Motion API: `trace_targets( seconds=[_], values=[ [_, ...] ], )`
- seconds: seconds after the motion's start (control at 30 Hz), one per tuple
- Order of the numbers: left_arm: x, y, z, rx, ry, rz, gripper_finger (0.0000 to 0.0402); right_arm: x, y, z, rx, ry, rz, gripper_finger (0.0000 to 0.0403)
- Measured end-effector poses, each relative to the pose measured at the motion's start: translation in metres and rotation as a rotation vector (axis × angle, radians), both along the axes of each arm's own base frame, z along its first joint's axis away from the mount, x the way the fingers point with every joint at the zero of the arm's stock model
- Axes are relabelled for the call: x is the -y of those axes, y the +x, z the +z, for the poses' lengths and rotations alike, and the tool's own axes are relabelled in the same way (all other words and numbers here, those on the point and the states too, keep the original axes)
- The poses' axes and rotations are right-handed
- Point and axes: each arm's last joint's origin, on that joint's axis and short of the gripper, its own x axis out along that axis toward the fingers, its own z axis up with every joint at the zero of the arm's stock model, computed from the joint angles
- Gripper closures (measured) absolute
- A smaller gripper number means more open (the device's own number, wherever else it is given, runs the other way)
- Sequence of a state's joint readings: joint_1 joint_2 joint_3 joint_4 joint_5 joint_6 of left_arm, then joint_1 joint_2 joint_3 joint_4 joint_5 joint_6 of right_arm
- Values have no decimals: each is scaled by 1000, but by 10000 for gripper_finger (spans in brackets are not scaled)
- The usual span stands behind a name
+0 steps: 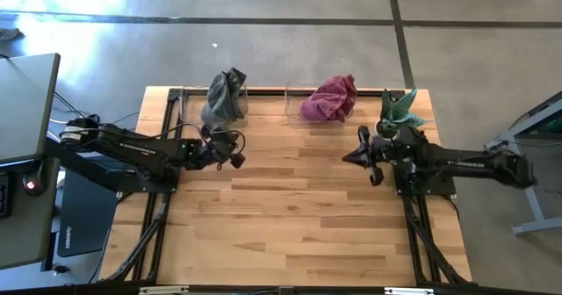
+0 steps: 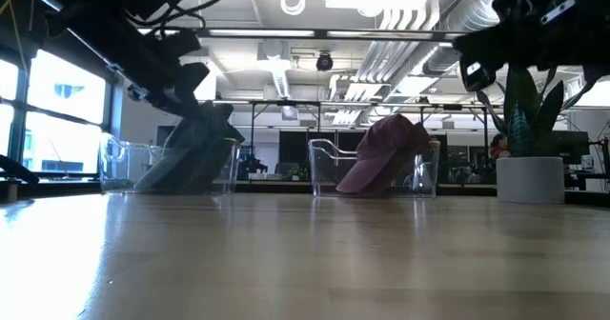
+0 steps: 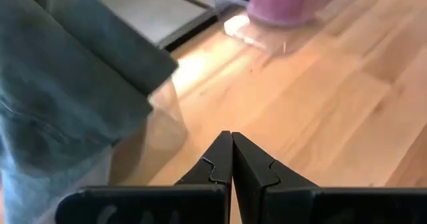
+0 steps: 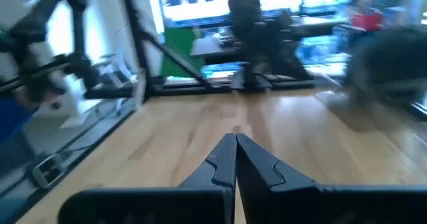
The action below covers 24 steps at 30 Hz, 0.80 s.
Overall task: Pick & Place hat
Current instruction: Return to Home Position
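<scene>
A grey-blue hat (image 1: 225, 97) sits in a clear bin (image 1: 186, 102) at the table's far left; it fills the left part of the left wrist view (image 3: 67, 91). A maroon hat (image 1: 330, 99) sits in a second clear bin (image 2: 324, 163) at the far middle. My left gripper (image 1: 237, 160) hovers shut just on the near side of the grey-blue hat, its fingertips (image 3: 232, 144) together with nothing between them. My right gripper (image 1: 346, 157) is also shut and empty (image 4: 235, 144), above the table near the right side, pointing level toward the left.
A potted green plant (image 1: 399, 109) stands at the far right, close behind my right arm. The wooden tabletop (image 1: 290, 225) stretches bare from the middle to the near edge. Dark frame rails (image 1: 158, 216) run along both sides.
</scene>
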<state>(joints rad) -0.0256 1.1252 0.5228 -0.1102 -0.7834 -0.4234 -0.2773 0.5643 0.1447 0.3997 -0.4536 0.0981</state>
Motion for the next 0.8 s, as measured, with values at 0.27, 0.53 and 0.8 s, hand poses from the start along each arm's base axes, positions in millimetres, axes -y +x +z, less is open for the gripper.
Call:
trace_targets(
  seconds=[0.27, 0.53, 0.8],
  values=[
    [14, -3, 1, 13, 104, 17, 401, 14, -16, -26, 51, 77, -114, 401],
    [22, -22, 3, -33, 144, 63, 401, 4, -17, -31, -13, 118, -87, 402],
    [17, -55, -2, 51, 136, 85, 401, -14, -14, -42, -117, 65, -130, 402]
  ],
)
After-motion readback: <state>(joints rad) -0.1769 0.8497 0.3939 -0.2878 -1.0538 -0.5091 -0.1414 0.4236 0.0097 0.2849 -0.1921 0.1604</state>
